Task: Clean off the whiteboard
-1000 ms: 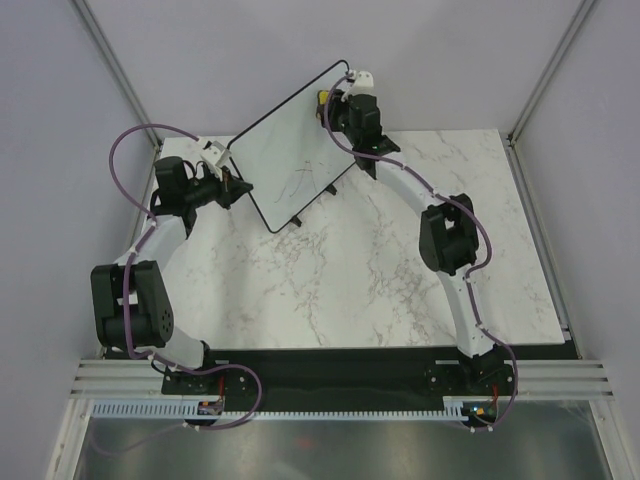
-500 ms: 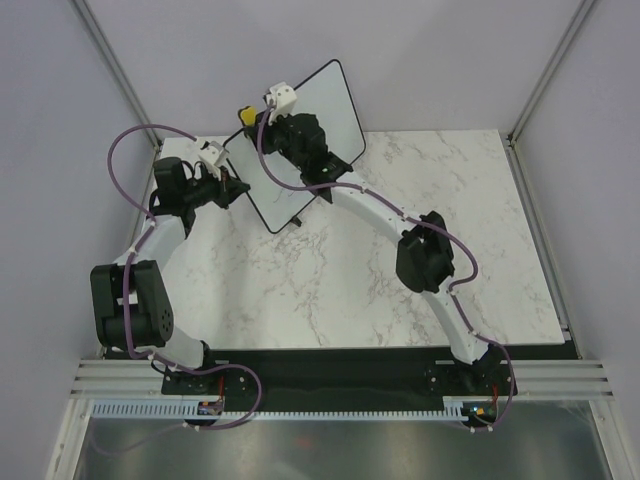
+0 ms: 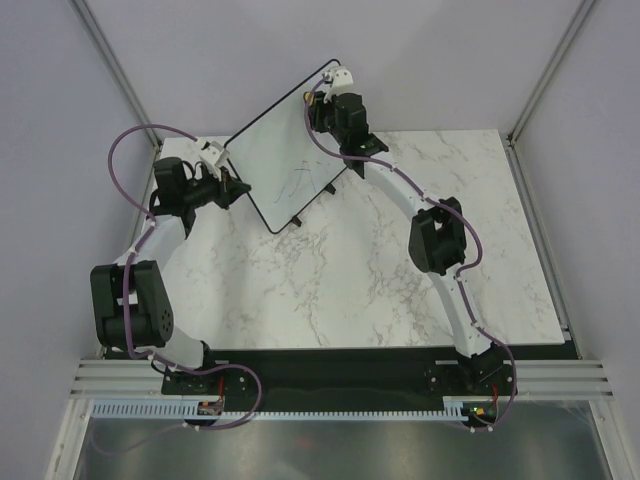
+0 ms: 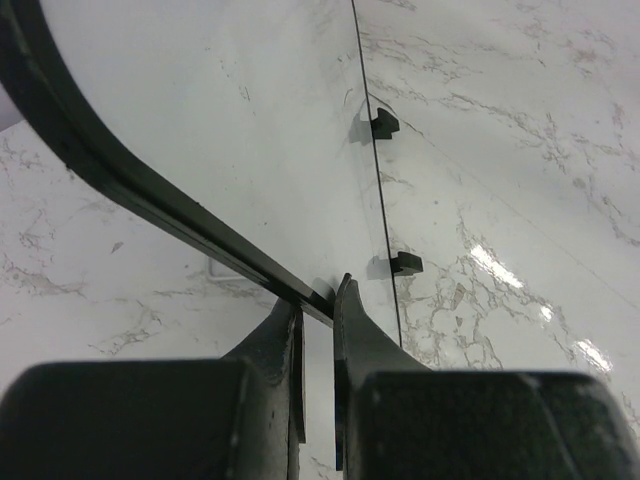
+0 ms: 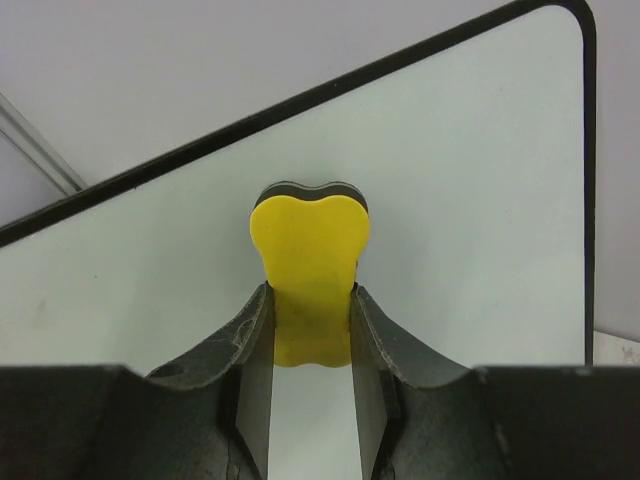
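At upper centre, pinching yellow eraser (image 5: 310, 240) with right gripper (image 5: 310, 292), clamping whiteboard (image 3: 275, 150) with left gripper (image 4: 318, 300); best pressed flat over scribble (image 3: 300, 182).

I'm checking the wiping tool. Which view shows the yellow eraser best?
The right wrist view: the yellow lobed eraser fills the centre, clamped in the right gripper, with the glossy white whiteboard behind it. The top view shows at most a yellow speck beside the wrist; the left wrist view shows none of it.

lab test cell: grey panel walls (image 3: 450, 60), aluminium posts (image 3: 110, 62), marble tabletop (image 3: 330, 280)
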You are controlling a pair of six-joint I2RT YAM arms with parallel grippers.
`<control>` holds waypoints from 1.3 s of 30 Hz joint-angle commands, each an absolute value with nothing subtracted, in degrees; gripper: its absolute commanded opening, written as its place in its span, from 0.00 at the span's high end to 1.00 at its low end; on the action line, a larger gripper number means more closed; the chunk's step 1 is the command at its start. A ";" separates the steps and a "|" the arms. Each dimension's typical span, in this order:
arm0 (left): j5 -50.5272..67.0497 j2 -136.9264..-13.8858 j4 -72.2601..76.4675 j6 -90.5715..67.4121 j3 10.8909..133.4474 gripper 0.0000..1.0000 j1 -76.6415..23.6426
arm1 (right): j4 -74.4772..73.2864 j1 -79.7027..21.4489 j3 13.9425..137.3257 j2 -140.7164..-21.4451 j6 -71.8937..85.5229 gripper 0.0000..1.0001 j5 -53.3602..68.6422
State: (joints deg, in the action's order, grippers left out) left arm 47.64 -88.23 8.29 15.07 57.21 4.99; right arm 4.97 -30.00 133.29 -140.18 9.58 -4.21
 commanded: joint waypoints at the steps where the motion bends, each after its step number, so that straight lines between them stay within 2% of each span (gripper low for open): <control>1: 41.13 -89.47 8.70 32.52 56.86 0.98 4.57 | 0.88 -33.57 134.74 -142.47 7.92 1.00 -2.38; 8: 40.87 -89.91 8.61 32.52 57.22 0.98 4.57 | 0.44 -41.83 128.69 -137.73 -7.02 1.00 1.22; 13: 40.26 -90.26 8.70 31.73 57.57 0.98 4.57 | 3.42 -44.21 120.78 -134.22 -4.31 1.00 3.52; 17: 39.29 -90.09 8.79 31.55 57.31 0.98 4.57 | 11.15 -44.03 104.28 -128.50 -2.82 1.00 -4.00; 21: 38.67 -90.17 8.70 31.47 57.30 0.98 4.92 | 15.02 -39.39 97.57 -126.83 5.17 1.00 -6.15; 25: 38.23 -90.35 8.79 30.94 57.57 0.98 5.45 | 17.32 -33.76 96.76 -129.19 14.58 1.00 -7.20; 30: 38.76 -90.09 8.79 31.11 56.95 0.98 5.63 | 14.42 -32.26 102.21 -133.15 12.13 1.00 -10.72; 34: 38.76 -90.53 8.79 31.11 57.04 0.98 5.54 | 13.45 -34.36 104.42 -133.95 10.12 1.00 -7.12; 39: 39.11 -91.14 8.70 30.67 57.57 0.98 5.71 | 19.59 -40.24 95.47 -129.56 7.47 1.00 -4.23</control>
